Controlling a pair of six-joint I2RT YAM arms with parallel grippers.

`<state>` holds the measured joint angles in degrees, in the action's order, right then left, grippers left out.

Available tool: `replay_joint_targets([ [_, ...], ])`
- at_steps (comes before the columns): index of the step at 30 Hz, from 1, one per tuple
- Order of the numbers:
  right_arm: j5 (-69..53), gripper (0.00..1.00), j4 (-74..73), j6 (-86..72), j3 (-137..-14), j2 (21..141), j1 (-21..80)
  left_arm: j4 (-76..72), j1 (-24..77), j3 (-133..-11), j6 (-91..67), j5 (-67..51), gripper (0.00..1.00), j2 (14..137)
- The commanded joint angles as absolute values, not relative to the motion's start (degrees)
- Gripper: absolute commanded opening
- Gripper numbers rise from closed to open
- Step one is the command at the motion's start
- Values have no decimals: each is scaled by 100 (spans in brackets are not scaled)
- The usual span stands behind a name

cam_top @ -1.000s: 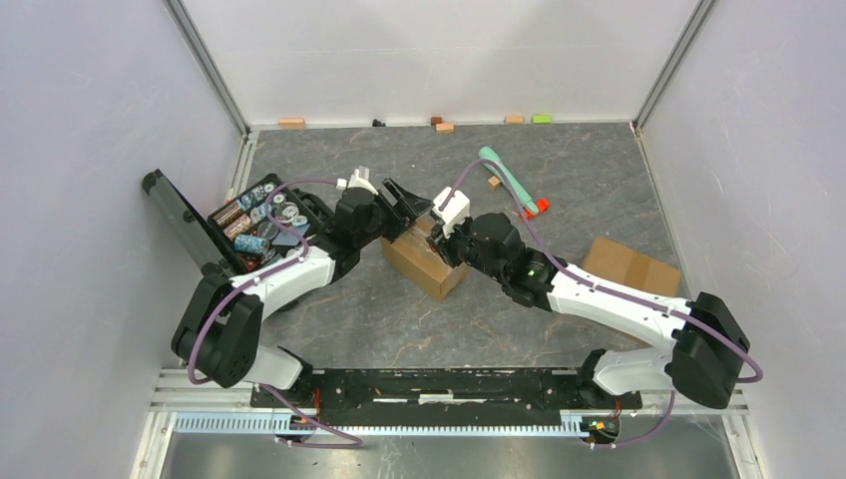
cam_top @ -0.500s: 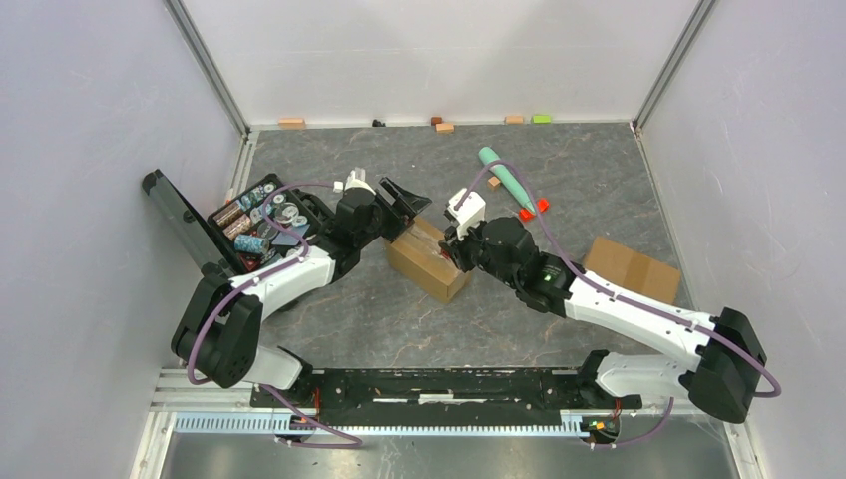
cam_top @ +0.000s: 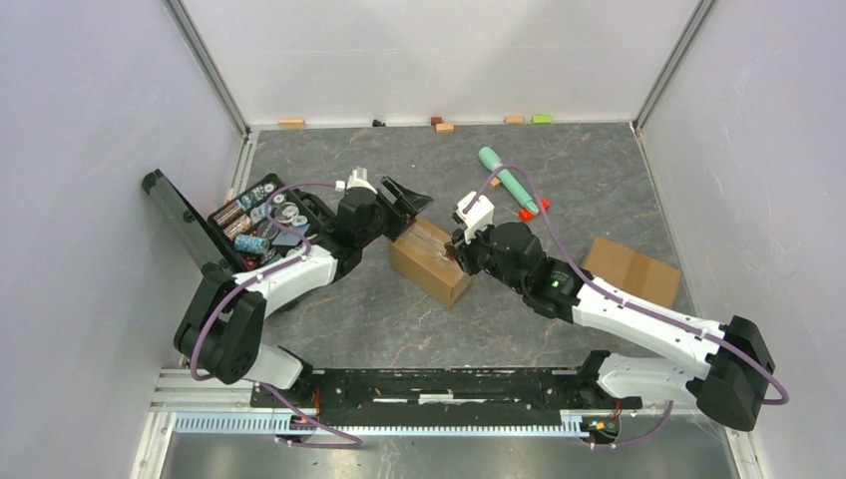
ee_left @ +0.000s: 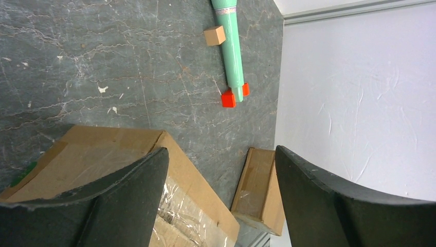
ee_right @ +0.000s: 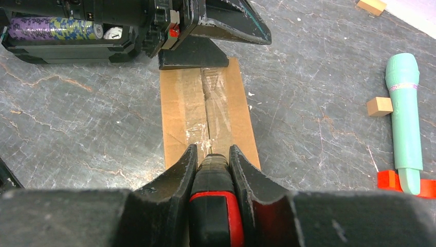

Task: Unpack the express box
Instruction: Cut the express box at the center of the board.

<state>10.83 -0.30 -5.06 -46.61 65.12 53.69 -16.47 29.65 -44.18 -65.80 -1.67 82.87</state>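
The express box [cam_top: 431, 261] is a brown cardboard carton with clear tape along its top seam, lying in the middle of the floor. My right gripper [cam_top: 457, 249] is shut on a black-and-red cutter [ee_right: 213, 206]. The cutter's tip touches the taped seam at the box's [ee_right: 205, 110] near end, between the jaws [ee_right: 213, 149]. My left gripper [cam_top: 411, 205] stands open at the box's far end. One of its fingers [ee_right: 193, 54] rests on the box top and the other hangs above it. In the left wrist view the box [ee_left: 103, 154] lies under the left gripper [ee_left: 221, 152].
An open black case [cam_top: 264, 225] holding stacks of coloured round discs sits at the left, its lid [cam_top: 180, 220] raised. A green tube [cam_top: 509, 180] with red blocks [cam_top: 534, 208] lies behind the box. A second carton [cam_top: 631, 267] rests at the right. Small blocks [cam_top: 444, 126] line the back wall.
My right arm has drawn back to the right with the cutter, moving its tip along the seam toward the box's near end. The left arm has stayed put.
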Motion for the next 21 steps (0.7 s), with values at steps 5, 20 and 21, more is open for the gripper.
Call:
replay_joint_targets([
  [5, 1178, 0, -959, -695, -4237, 6092, 5392, -378, 2780, -3900, -6307, 593, 86, 8787],
  [20, 1235, 0, -42, -873, -3727, 5856, 5398, -76, 2736, -4753, -5164, 100, 88, 8126],
  [21, 1204, 0, 159, -866, -3758, 5902, 5401, 32, 2738, -4906, -5063, 76, 88, 8013],
])
